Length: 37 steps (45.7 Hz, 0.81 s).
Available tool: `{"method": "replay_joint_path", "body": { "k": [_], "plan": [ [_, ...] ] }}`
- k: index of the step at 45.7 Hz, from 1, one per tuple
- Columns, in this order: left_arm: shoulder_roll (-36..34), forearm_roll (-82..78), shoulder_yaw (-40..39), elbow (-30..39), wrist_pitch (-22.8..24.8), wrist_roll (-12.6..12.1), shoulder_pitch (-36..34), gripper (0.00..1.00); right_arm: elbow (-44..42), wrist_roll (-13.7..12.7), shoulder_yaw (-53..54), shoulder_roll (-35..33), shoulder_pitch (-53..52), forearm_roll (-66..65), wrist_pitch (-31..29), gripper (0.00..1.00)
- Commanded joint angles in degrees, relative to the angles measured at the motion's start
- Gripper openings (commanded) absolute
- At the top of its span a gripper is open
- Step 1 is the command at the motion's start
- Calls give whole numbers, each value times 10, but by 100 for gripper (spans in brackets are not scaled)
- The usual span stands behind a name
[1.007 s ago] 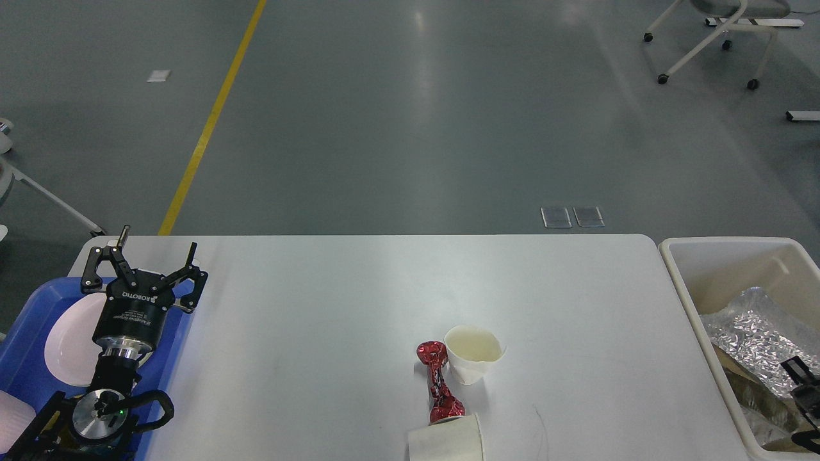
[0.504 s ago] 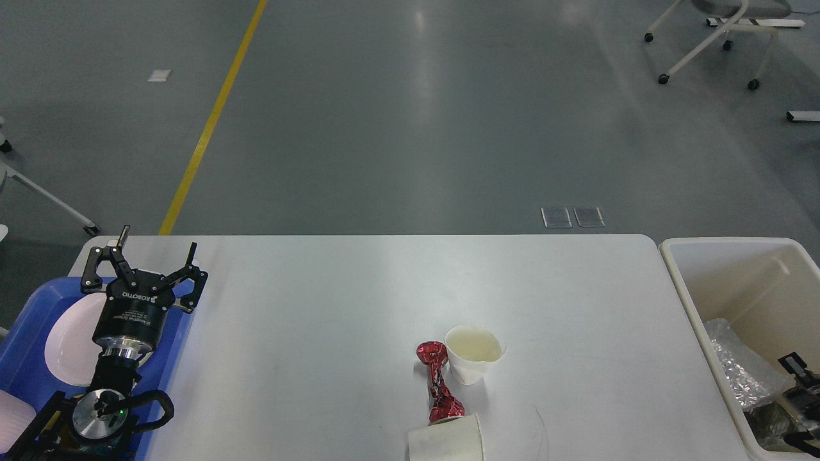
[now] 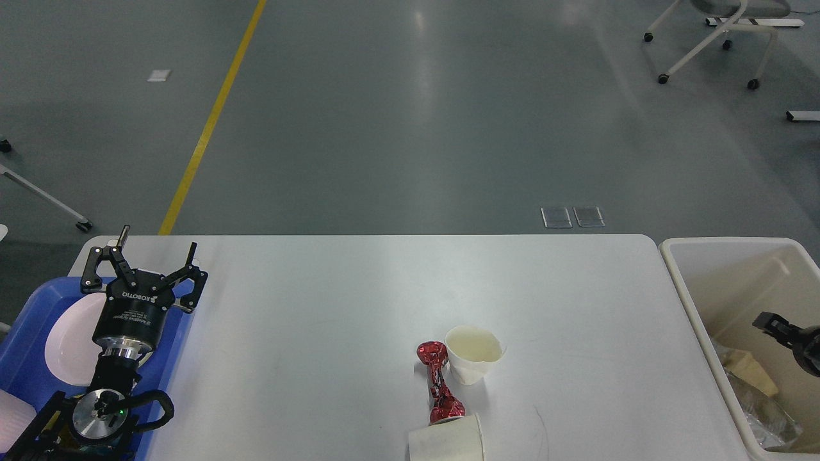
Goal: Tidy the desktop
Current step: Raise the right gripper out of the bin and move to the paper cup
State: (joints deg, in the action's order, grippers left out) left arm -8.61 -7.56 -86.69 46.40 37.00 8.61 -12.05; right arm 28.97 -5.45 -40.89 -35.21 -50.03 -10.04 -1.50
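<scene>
At the bottom edge of the frame, a white paper [image 3: 446, 438] cup lies on its side on the white tabletop [image 3: 333, 333], touching the lower end of a crumpled red foil wrapper [image 3: 438, 384]. The wrapper's upper end lies just beside a dented white paper cup [image 3: 473, 353], standing upright with its mouth open. These three things sit together at lower centre; the tabletop itself fills the lower half of the frame, from the blue tray at left to the cream bin at right.

At lower left, the left tool [image 3: 148, 251] hangs over the far end of the blue tray [image 3: 25, 358], its two black fingers spread wide and holding nothing. A white plate [image 3: 67, 346] lies in the tray, partly hidden behind the arm.

At the right edge, the right tool [image 3: 769, 320] shows over the cream bin [image 3: 685, 282], seen small and dark; whether it is released or clenched cannot be told. Tan and clear crumpled scraps [image 3: 753, 378] lie in the bin's bottom.

Beyond the tabletop, a grey floor carries a yellow line [image 3: 211, 121] at upper left and a wheeled chair base [image 3: 711, 41] at upper right
</scene>
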Motion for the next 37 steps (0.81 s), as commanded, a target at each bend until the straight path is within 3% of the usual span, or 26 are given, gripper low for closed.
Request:
{"method": "replay_joint_path", "body": {
  "k": [1, 10, 24, 31, 37],
  "plan": [
    [0, 0, 0, 0, 0, 0, 0, 96, 87, -9, -45, -26, -104, -87, -96, 100],
    [0, 0, 0, 0, 0, 0, 0, 96, 176, -10, -182, -20, -312, -91, -256, 100],
    [0, 0, -1, 0, 0, 0, 0, 96, 311, -10, -275, 16, -563, -89, -451, 100],
    [0, 0, 0, 0, 0, 0, 1, 96, 367, -10, -310, 52, -674, -39, -515, 100],
    [0, 0, 0, 0, 0, 0, 1, 96, 427, -10, -331, 108, -750, 23, -532, 100]
  ]
}}
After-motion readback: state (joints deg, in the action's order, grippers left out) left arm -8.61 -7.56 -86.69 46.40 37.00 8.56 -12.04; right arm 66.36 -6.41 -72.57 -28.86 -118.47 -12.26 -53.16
